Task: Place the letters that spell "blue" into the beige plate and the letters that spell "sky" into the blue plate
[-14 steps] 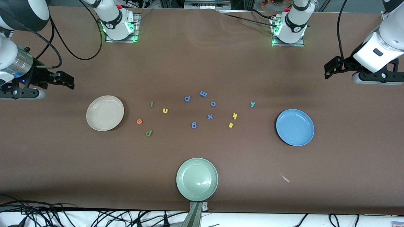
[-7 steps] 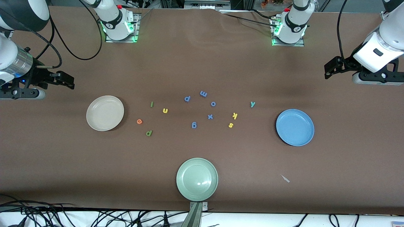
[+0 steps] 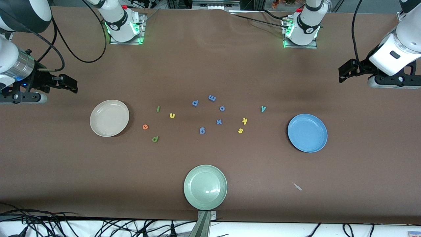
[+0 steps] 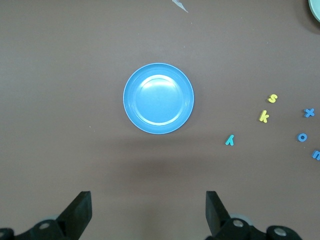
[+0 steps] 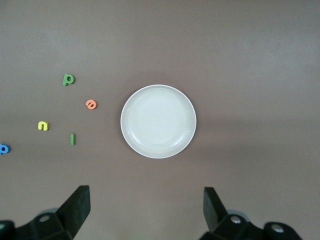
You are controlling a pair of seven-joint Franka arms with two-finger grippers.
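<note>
Letters for "blue" — green b [image 3: 155, 139], l [image 3: 158, 109], u [image 3: 172, 115], e [image 3: 145, 126] — lie at three o'clock of the beige plate [image 3: 98, 130]; s [image 3: 240, 131], k [image 3: 244, 120], y [image 3: 263, 108] at nine o'clock of the blue plate [image 3: 320, 143]. Both plates are empty. Right gripper [image 5: 145, 207] and left gripper [image 4: 148, 210] hover, jaws spread — descend squarely, one letter at a time.

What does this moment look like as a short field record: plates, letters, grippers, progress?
beige plate: empty, toward the right arm's end
blue plate: empty, toward the left arm's end
green plate: empty, nearest the front camera
blue letters: l, u, e, b, loose by the beige plate
sky letters: y, k, s, loose by the blue plate
purple letters: five, mid-table
left gripper: open, empty
right gripper: open, empty
progress: nothing placed
</note>
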